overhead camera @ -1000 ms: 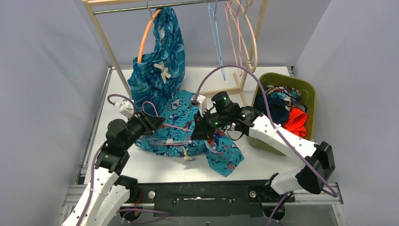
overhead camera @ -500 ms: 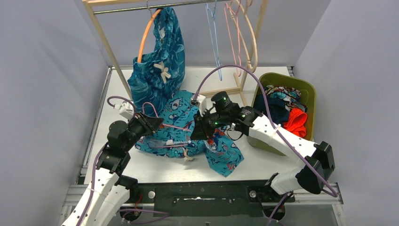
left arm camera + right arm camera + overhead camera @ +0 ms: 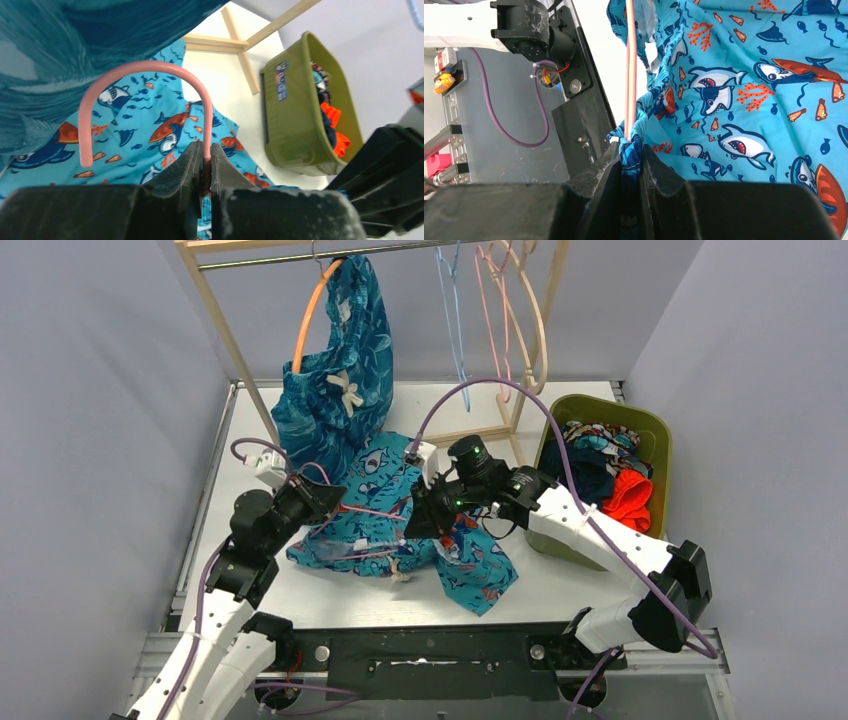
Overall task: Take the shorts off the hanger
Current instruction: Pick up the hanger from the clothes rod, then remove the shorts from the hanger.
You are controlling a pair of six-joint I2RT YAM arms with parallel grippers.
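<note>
Turquoise cartoon shark-print shorts [image 3: 400,515] lie spread on the table, with a pink hanger [image 3: 142,70] threaded through them. My left gripper [image 3: 205,157] is shut on the hanger's hook end; in the top view it [image 3: 325,502] sits at the shorts' left edge. My right gripper [image 3: 630,150] is shut on the shorts' waistband [image 3: 659,90], next to the hanger's pink wires [image 3: 630,65]; in the top view it [image 3: 420,518] is over the middle of the shorts. Teal leaf-print shorts [image 3: 340,370] hang on an orange hanger [image 3: 312,315] on the rail.
A wooden rack [image 3: 232,335] stands at the back with empty blue [image 3: 455,310] and pink [image 3: 495,310] hangers. An olive-green bin [image 3: 655,440] at the right holds orange-red, navy and patterned shorts. The left arm's base [image 3: 539,35] shows in the right wrist view.
My left gripper has shifted slightly left and toward me with the hanger end. The right gripper and the shorts have barely moved.
</note>
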